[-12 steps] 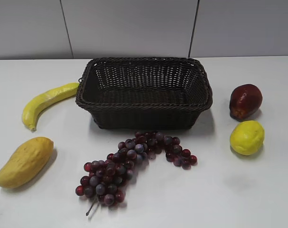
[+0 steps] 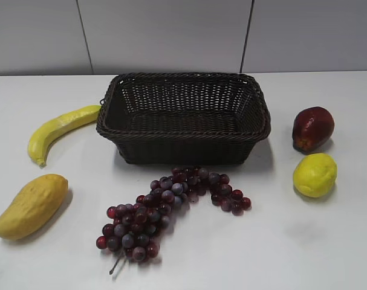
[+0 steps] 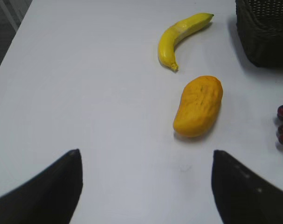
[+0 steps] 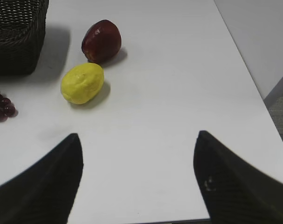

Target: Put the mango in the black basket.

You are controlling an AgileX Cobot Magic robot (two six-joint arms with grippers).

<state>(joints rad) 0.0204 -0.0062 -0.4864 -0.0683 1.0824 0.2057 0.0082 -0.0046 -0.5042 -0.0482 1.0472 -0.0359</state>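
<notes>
right pincer (image 4: 137, 179) spread wide over table (image 4: 178, 93), lemon (image 4: 82, 83) beside dark red fruit (image 4: 101, 40)

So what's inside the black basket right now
Nothing shows inside the basket: only its bare woven floor and walls. The mango lies outside, on the table. The near wall hides a strip of the floor behind it.

L gripper (image 3: 146, 186) is spread wide, both dark fingers (image 3: 48, 191) showing at the bottom corners of its wrist view, nothing btwn them. R gripper (image 4: 139, 179) likewise wide apart, fingers (image 4: 234, 186) at the frame's lower edge, nothing held. Neither arm appears in the exterior view.
</notes>
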